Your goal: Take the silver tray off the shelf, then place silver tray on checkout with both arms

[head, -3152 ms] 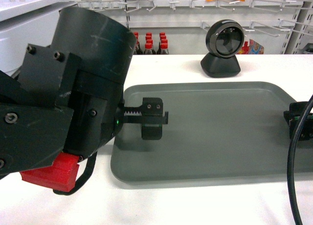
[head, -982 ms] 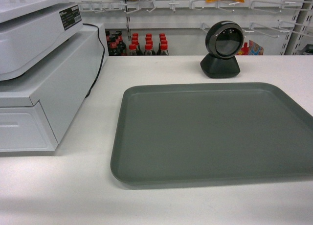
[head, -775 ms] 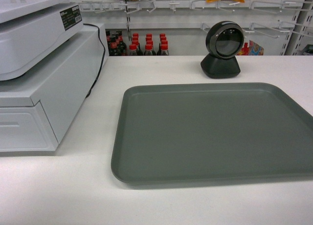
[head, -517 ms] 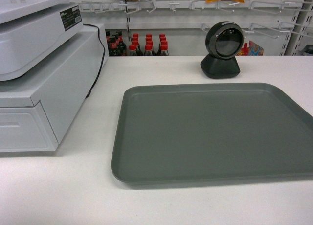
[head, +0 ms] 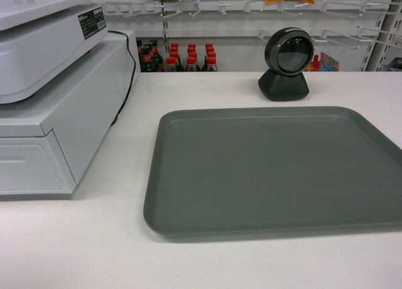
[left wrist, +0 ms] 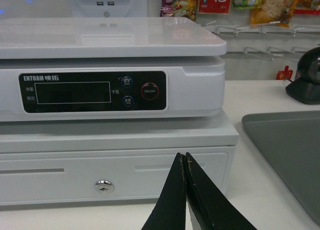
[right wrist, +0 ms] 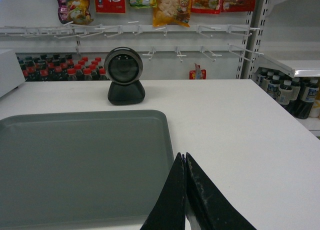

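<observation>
The silver tray [head: 276, 169] lies flat and empty on the white checkout [head: 94, 251]; no gripper touches it. Neither arm shows in the head view. In the left wrist view my left gripper [left wrist: 184, 156] is shut with nothing in it, in front of the cash drawer, and the tray's left edge [left wrist: 287, 150] lies to its right. My right gripper [right wrist: 183, 156] is shut and empty too, beside the tray's right rim [right wrist: 169, 140], with the tray [right wrist: 80, 165] spreading off to its left.
A white scale on a cash drawer [head: 50, 94] stands on the checkout's left. A black round scanner [head: 286, 63] sits behind the tray. Red-capped bottles [head: 188, 56] and hanging snack bags fill shelves at the back; more bottles [right wrist: 295, 95] stand at the right.
Earlier both grippers were wide open at the tray's left and right edges in the head view. They have shut and pulled back out of that view. The tray has stayed put.
</observation>
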